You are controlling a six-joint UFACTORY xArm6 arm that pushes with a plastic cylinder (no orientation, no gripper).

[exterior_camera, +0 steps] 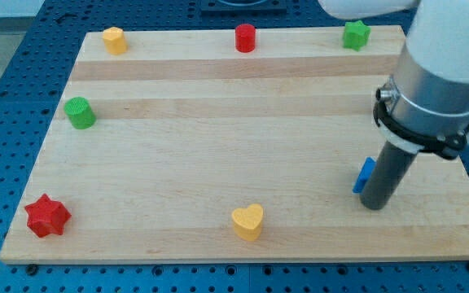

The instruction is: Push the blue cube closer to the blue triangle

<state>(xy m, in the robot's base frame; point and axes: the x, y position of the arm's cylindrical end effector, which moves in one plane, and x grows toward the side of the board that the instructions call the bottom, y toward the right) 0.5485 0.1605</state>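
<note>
Only a sliver of one blue block (363,174) shows at the view's right, mostly hidden behind my dark rod; its shape cannot be made out. My tip (374,205) rests on the wooden board (234,163), touching or right beside that block on its right and lower side. No second blue block is visible; the arm's body covers the board's right edge.
A yellow block (115,39), a red cylinder (245,37) and a green star (355,34) line the top edge. A green cylinder (79,112) is at the left, a red star (47,216) at bottom left, a yellow heart (248,221) at bottom centre.
</note>
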